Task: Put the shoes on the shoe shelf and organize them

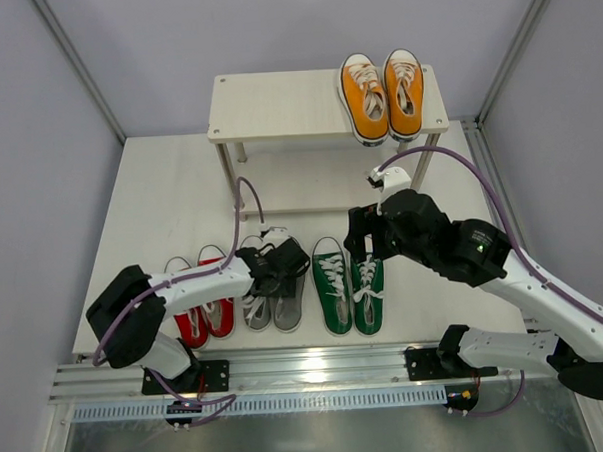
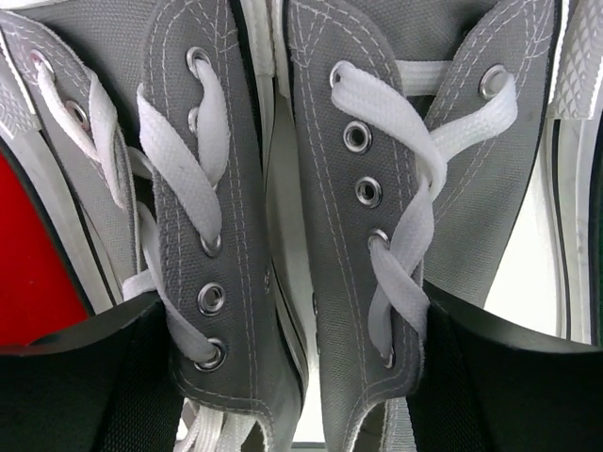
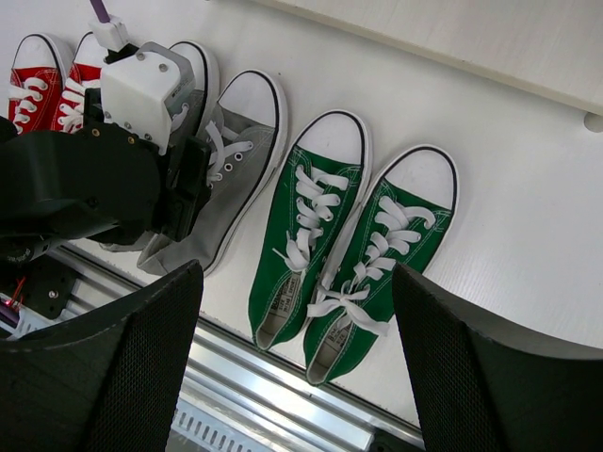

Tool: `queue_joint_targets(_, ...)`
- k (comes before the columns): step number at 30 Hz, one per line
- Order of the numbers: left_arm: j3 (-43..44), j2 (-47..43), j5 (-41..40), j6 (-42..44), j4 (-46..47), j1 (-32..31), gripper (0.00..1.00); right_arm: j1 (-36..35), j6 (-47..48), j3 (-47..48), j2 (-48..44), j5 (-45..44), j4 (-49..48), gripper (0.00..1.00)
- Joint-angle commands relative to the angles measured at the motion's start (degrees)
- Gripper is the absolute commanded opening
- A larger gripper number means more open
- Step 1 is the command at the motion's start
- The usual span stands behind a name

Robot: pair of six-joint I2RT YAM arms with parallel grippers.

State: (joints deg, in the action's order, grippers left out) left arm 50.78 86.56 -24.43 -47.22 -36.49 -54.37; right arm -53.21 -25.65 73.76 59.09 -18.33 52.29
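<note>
Overhead only — orange shoes (image 1: 381,94) on shelf (image 1: 276,107).

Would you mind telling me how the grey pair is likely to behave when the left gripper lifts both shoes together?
The grey sneakers look like soft canvas, so their sides will probably squash inward between the left gripper fingers. The loose white laces may dangle or snag. Being small, they are probably light.

Robot lab test cell, grey panel walls (image 1: 35,87), aluminium mounting rail (image 1: 288,372) (arms bolted on)
</note>
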Motion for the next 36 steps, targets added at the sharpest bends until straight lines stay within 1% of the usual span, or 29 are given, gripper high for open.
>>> queue_joint_targets(1, 0.54, 1.15, -3.0, 1.26, 0.28, 0.93, 0.68, -0.4, -0.28, -0.1, -1.17, -1.19, -1.14, 0.82)
queue_joint_targets(2, 0.54, 0.28, -3.26, 1.26, -0.24, 0.93, 0.65, -0.4, -0.28, -0.28, -1.17, -1.18, -1.14, 0.81)
queue_joint_targets(3, 0.63, -0.34, -3.09, 1.26, -0.42, 0.93, 0.56, -0.4, -0.28, -0.28, -1.08, -1.1, -1.23, 0.81)
queue_joint_targets(6, -0.77, -2.27, -3.26, 1.26, 0.98, 0.93, 0.44, -0.4, -0.1, -0.54, -0.99, -1.01, -1.84, 0.81)
queue_joint_targets(8, -1.39, -1.75, -3.17, 1.34, 1.51, 0.93, 0.3, -0.4, 0.07, -0.54, -0.56, -0.66, -2.37, 0.82)
queue_joint_targets(9, -1.56, -0.44, -2.56, 1.43, 1.34, 1.02, 0.11, -0.4, 0.25, -0.37, -0.38, -0.57, -2.37, 0.82)
queue_joint_targets(10, -1.39, 0.18, -1.86, 1.52, 1.25, 1.02, 0.0, -0.4, 0.25, -0.28, -0.12, -0.48, -2.46, 0.81)
queue_joint_targets(12, -1.56, 0.71, -0.11, 1.52, 1.24, 0.93, 0.0, -0.4, 0.51, -0.02, 0.15, -0.48, -2.37, 0.81)
queue_joint_targets(15, -2.44, -1.3, 1.04, 1.52, 1.68, 0.93, 0.0, -0.4, 0.69, 0.16, 0.24, -0.48, -2.37, 0.81)
queue_joint_targets(19, -3.06, -7.97, 2.63, 0.55, 0.2, 0.84, 0.0, -0.4, 0.95, 0.33, 0.32, -0.39, -2.55, 0.81)
queue_joint_targets(24, -1.66, -15.1, 4.91, -1.99, -7.44, 0.41, 0.0, -0.4, 1.57, 0.95, 1.02, -0.39, -2.9, 0.81)
queue_joint_targets(28, 0.01, -19.94, 5.27, -4.62, -11.49, -2.31, 0.0, -0.4, 1.92, 1.3, 1.73, -0.04, -3.42, 0.81)
queue_joint_targets(32, 3.61, -23.54, 3.42, -6.39, -16.06, -4.16, 0.0, -0.4, 1.92, 1.22, 1.91, 0.13, -3.6, 0.81)
queue_joint_targets(36, 11.33, -25.83, 1.32, -6.04, -20.54, -5.83, 0.01, -0.4, 1.74, 1.48, 1.47, -1.53, -3.16, 0.81)
